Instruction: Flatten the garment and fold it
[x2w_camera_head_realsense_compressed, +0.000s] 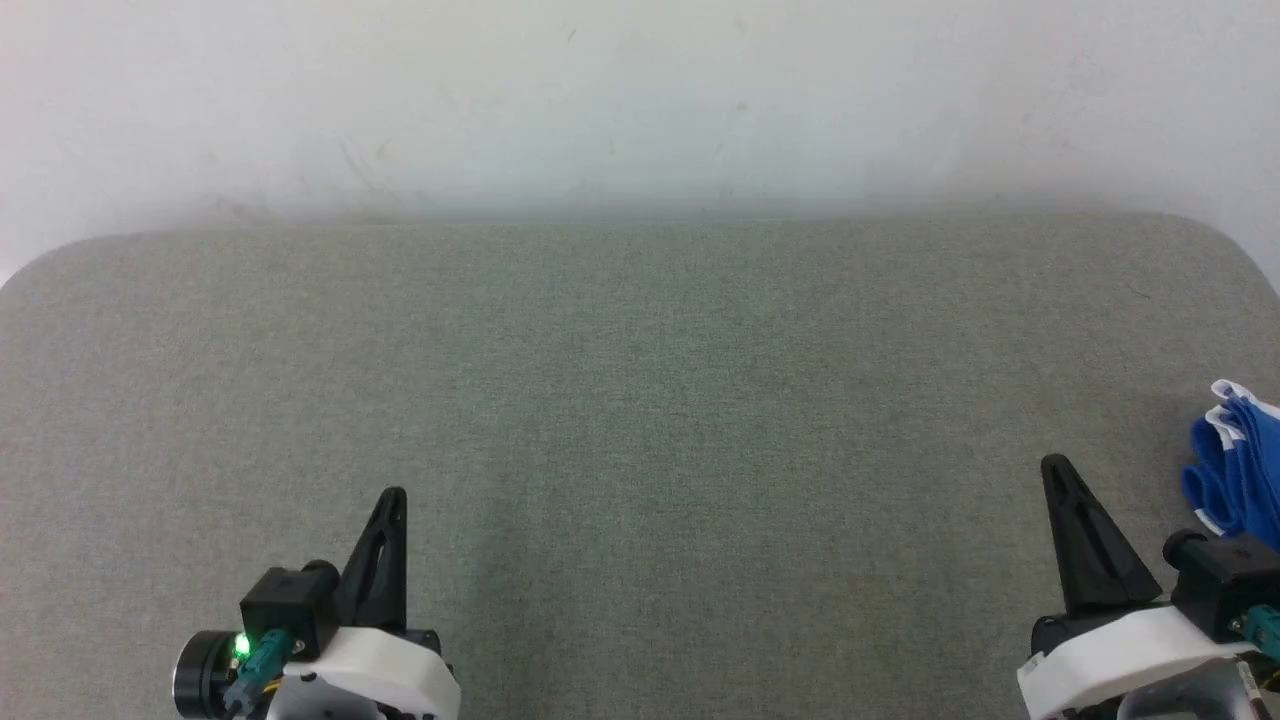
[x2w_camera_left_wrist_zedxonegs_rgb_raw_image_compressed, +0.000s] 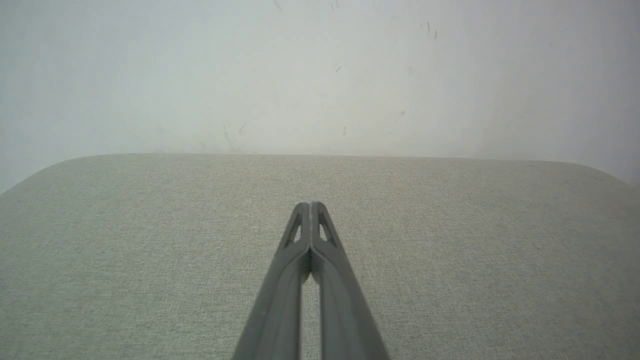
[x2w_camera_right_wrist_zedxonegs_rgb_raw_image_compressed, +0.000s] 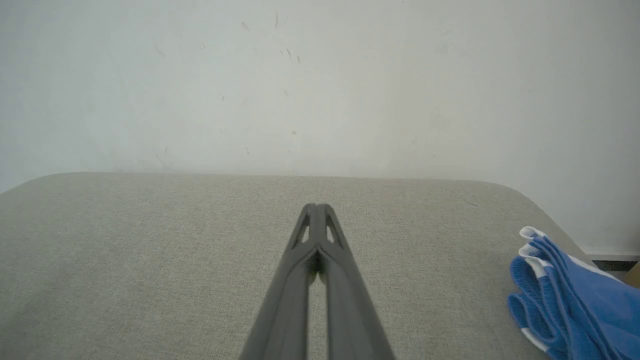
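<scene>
On the right edge of the grey cloth-covered worktop (x2w_camera_head_realsense_compressed: 640, 400) lies one garment (x2w_camera_head_realsense_compressed: 1240, 470), bunched in blue folds with white trim, partly cut off by the head view's border. Two claws sit at the near side: the left claw (x2w_camera_head_realsense_compressed: 392, 500) near left, the right claw (x2w_camera_head_realsense_compressed: 1055, 468) near right, just left of the garment and apart from it. Each has its fingers pressed together, tips meeting, pinching nothing. Bare worktop stretches between the two claws. One scuffed white wall (x2w_camera_head_realsense_compressed: 640, 100) stands behind the far edge.
</scene>
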